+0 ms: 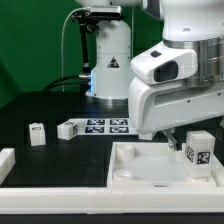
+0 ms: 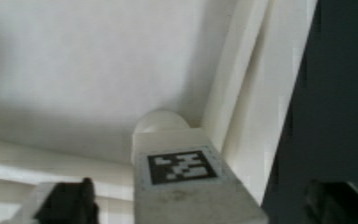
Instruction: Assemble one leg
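Straddles the leg (image 2: pixel 179 160) with gripper (image 2: pixel 202 205) wide open, gripping nothing. Stands upright on the large white board (image 1: pixel 140 172), exterior view's four o'clock. Probably light, rigid, slick: pinch flat sides.

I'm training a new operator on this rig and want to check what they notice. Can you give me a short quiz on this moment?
1. True or false: the gripper is shut on the leg.
2. Choose one. The marker board is: A) lying flat on the table; B) held in the gripper; C) propped upright.
3. Short answer: on which side of the exterior view do the two loose legs sit?

Key
1. False. In the wrist view the fingers stand apart from the leg on both sides.
2. A.
3. The exterior view's left.
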You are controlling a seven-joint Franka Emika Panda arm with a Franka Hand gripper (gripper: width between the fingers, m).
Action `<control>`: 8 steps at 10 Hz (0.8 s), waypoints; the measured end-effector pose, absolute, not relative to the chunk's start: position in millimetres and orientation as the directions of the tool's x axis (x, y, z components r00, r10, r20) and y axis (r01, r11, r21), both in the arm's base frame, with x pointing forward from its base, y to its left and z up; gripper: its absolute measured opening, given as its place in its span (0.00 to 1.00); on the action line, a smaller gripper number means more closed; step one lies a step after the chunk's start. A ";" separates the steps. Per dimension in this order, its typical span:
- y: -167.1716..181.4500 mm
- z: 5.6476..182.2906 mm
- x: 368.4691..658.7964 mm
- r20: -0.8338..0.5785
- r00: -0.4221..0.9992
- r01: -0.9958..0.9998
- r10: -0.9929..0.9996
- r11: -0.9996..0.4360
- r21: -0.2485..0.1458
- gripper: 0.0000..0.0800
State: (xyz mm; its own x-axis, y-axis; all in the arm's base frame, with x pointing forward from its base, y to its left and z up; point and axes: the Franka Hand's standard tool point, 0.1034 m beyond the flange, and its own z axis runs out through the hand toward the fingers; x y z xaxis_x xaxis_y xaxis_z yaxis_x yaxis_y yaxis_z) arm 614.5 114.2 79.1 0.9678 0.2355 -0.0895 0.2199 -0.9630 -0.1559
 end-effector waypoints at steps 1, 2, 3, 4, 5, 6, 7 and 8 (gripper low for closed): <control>114.1 79.1 614.5 -0.089 0.968 0.220 0.235 -0.963 -0.156 0.55; 113.8 79.0 614.5 -0.090 0.968 0.220 0.235 -0.963 -0.156 0.36; 113.0 78.8 614.5 -0.090 0.968 0.219 0.234 -0.963 -0.155 0.36; 113.0 78.8 614.5 -0.092 0.970 0.208 0.223 -0.966 -0.154 0.37; 113.2 78.8 614.5 -0.097 0.977 0.174 0.190 -0.973 -0.151 0.37; 112.5 79.1 616.2 -0.085 0.983 0.149 0.163 -0.977 -0.153 0.37; 110.1 79.6 617.9 -0.052 0.996 0.069 0.078 -0.985 -0.158 0.37; 111.9 78.9 615.2 -0.052 0.988 -0.155 -0.149 -0.975 -0.157 0.37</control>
